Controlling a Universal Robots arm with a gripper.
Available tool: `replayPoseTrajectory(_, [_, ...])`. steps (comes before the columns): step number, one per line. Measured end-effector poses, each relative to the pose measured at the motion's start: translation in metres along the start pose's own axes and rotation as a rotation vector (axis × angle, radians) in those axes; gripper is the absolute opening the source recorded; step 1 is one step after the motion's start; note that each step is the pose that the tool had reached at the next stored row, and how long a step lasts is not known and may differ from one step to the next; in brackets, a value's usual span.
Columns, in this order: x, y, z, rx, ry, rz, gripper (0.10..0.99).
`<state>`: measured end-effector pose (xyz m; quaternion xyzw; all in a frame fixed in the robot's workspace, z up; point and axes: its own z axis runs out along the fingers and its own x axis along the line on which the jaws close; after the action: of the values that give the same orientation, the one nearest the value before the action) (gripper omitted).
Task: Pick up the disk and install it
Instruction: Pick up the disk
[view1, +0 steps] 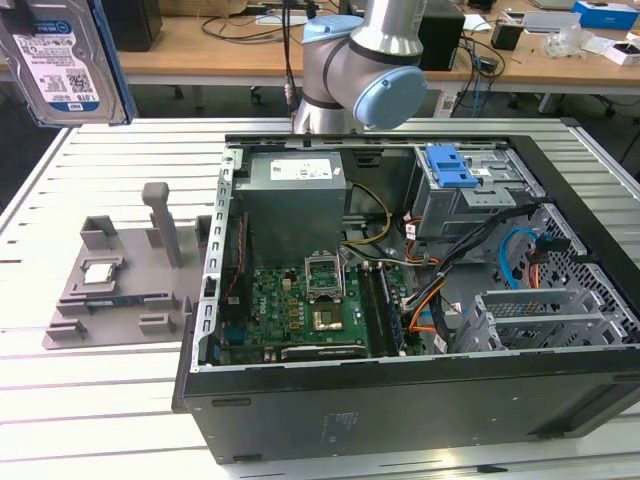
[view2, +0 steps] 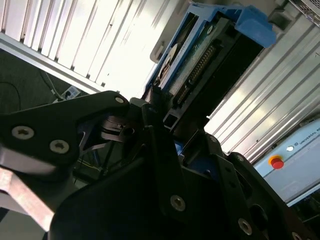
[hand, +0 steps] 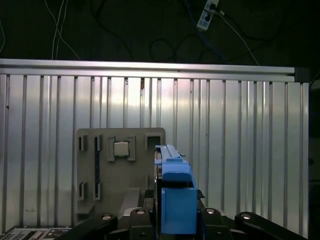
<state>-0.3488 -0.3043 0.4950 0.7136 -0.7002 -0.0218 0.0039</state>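
Observation:
The disk (view1: 60, 60) hangs high at the exterior view's left, close to the camera, its blue-and-white label facing out and blue rails along its sides. In the first wrist view the disk (hand: 174, 195) stands edge-on, with its blue rail between the black fingers of my gripper (hand: 175, 215), which is shut on it. The second wrist view looks along the disk (view2: 200, 60) at its connector edge, with the gripper (view2: 165, 125) clamped around its near end. The disk is held in the air above the ribbed table, well apart from the computer case.
An open computer case (view1: 400, 400) lies on the ribbed metal table (view1: 100, 400), with a grey drive cage with a blue latch (view1: 455, 170) at its far side. A grey fixture plate (view1: 120, 270) holding a small silver chip (view1: 100, 272) sits at the case's left; the same fixture plate (hand: 100, 165) lies below the gripper.

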Motion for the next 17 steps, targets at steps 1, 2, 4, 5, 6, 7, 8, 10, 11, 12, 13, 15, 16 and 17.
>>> replayPoseTrajectory(1, [-0.0002, 0.0001, -0.0037, 0.0, 0.0, 0.0, 0.369])
replayPoseTrajectory(2, [-0.0002, 0.0002, -0.0055, 0.0, 0.0001, 0.0, 0.369])
replayPoseTrajectory(4, [-0.0002, 0.0002, -0.0062, 0.0, -0.0001, 0.0, 0.369])
replayPoseTrajectory(5, [-0.0002, 0.0002, -0.0062, 0.0, -0.0001, 0.0, 0.369])
replayPoseTrajectory(6, [-0.0002, 0.0002, -0.0063, 0.0, -0.0001, 0.0, 0.369])
replayPoseTrajectory(7, [-0.0002, 0.0003, -0.0063, 0.0, 0.0, 0.0, 0.369])
replayPoseTrajectory(8, [-0.0002, 0.0003, -0.0063, 0.0, -0.0001, 0.0, 0.369])
replayPoseTrajectory(10, [-0.0002, -0.0015, -0.0064, 0.0, -0.0001, 0.0, 0.369])
replayPoseTrajectory(11, [-0.0002, -0.0034, -0.0064, 0.0, -0.0001, 0.0, 0.369])
replayPoseTrajectory(12, [-0.0001, -0.0097, -0.0067, 0.0, -0.0001, 0.0, 0.369])
replayPoseTrajectory(13, [0.0, -0.0133, -0.0069, 0.0, 0.0, 0.0, 0.369])
replayPoseTrajectory(15, [0.0002, -0.0215, -0.0071, 0.0, -0.0001, 0.0, 0.369])
replayPoseTrajectory(16, [0.0003, -0.0251, -0.0072, 0.0, -0.0002, 0.0, 0.369])
replayPoseTrajectory(17, [0.0004, -0.0294, -0.0074, 0.0, 0.0, 0.0, 0.369])
